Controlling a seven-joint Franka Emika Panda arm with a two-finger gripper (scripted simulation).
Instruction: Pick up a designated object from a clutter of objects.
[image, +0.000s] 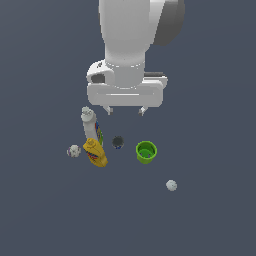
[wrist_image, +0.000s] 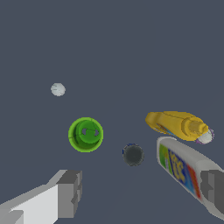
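So going across the exterior view from its left: first a little whitish ball (image: 74, 151), then right beside it the yellow bottle (image: 95, 153), which overlaps the foot of the tall white bottle (image: 91, 125) with the blue label. Whether those two actually touch, can't tell. Next is the thing we want, the small dark can (image: 117, 142), sitting on the worktop (image: 210, 220) in the gap between the bottles and the green cup (image: 146, 152). Further to that view's right, well apart from everything, is a second ball (image: 171, 185).

The tool (image: 125, 110) hangs above the pile with its fingers spread wide and nothing in them. From the wrist view the can (wrist_image: 133, 154) looks roughly between the two fingers, with the white bottle (wrist_image: 188, 173) very close to one of them.

My worry: that bottle. If the tool drops straight down, the finger on that side could clip it and tip it into the can. Grabbing the cup by mistake is the other risk, since it's the near neighbour on the other side.
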